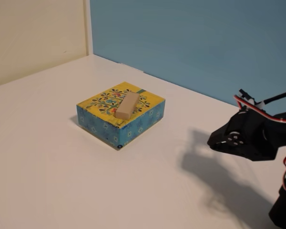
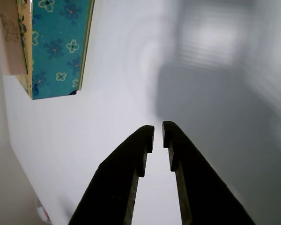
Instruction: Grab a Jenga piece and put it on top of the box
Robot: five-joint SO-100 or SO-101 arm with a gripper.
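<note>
The Jenga piece (image 1: 127,106), a plain tan wooden block, lies flat on the yellow floral top of the box (image 1: 115,125), which has blue patterned sides. My gripper (image 1: 215,142) hovers to the right of the box in the fixed view, well apart from it. In the wrist view the box (image 2: 61,47) sits at the upper left, with the Jenga piece (image 2: 11,42) on it at the left edge. The black fingers of my gripper (image 2: 158,129) are almost together and hold nothing.
The box stands on a white table (image 1: 62,181). A blue wall (image 1: 205,43) runs behind it and a cream wall (image 1: 33,33) at the left. The arm's shadow falls on the table near the gripper.
</note>
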